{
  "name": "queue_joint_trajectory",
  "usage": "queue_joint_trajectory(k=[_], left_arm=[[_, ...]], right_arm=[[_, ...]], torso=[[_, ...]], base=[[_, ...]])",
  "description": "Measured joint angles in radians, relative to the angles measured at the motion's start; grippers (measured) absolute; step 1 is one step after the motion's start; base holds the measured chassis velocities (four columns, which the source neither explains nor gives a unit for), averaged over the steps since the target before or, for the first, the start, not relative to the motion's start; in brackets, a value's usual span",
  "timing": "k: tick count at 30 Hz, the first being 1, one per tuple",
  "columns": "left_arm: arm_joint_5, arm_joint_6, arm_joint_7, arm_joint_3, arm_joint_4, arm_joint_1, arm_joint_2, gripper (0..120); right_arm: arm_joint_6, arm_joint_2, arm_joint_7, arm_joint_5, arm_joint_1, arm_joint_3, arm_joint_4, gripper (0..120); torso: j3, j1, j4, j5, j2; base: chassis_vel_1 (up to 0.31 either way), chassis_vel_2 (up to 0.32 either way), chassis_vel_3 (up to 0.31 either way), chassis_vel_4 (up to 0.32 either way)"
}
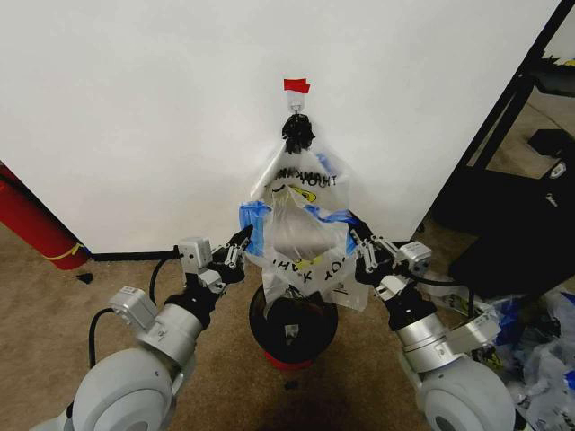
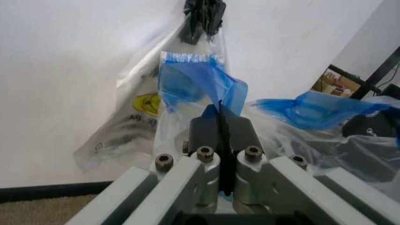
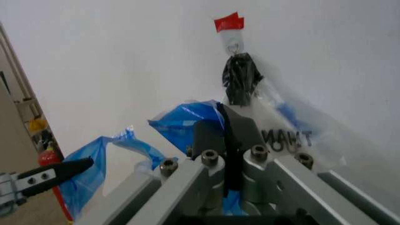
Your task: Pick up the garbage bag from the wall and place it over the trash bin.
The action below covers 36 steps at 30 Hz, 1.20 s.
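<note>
The garbage bag [image 1: 254, 220], thin clear plastic with blue patches, is stretched between my two grippers just above the trash bin [image 1: 310, 341], a small dark round bin with a red base on the carpet. My left gripper [image 1: 241, 242] [image 2: 220, 117] is shut on the bag's blue edge [image 2: 187, 79]. My right gripper [image 1: 359, 244] [image 3: 224, 122] pinches the opposite blue edge [image 3: 184, 119]. Behind the bag, a clear bag printed "THANK YOU" [image 1: 305, 180] hangs from a black knot [image 1: 297, 130] on the hook under the red tape [image 1: 296, 85] on the white wall [image 1: 162, 117].
A long red cylinder [image 1: 31, 224] leans at the far left by the black baseboard [image 1: 135, 256]. A black shelf frame [image 1: 503, 171] stands to the right, with a heap of plastic bags [image 1: 548, 350] on the floor beside it.
</note>
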Motion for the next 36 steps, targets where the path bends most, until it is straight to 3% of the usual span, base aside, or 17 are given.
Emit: queue_joint_trajectory(k=[36], left_arm=[[0.051, -0.028, 0.001, 0.049, 0.006, 0.052, -0.097, 0]], right_arm=[[0.063, 0.106, -0.018, -0.118, -0.032, -0.053, -0.129, 0]], torso=[[0.0, 0.0, 0.0, 0.0001, 0.0]], base=[[0.0, 0.0, 0.0, 0.0]])
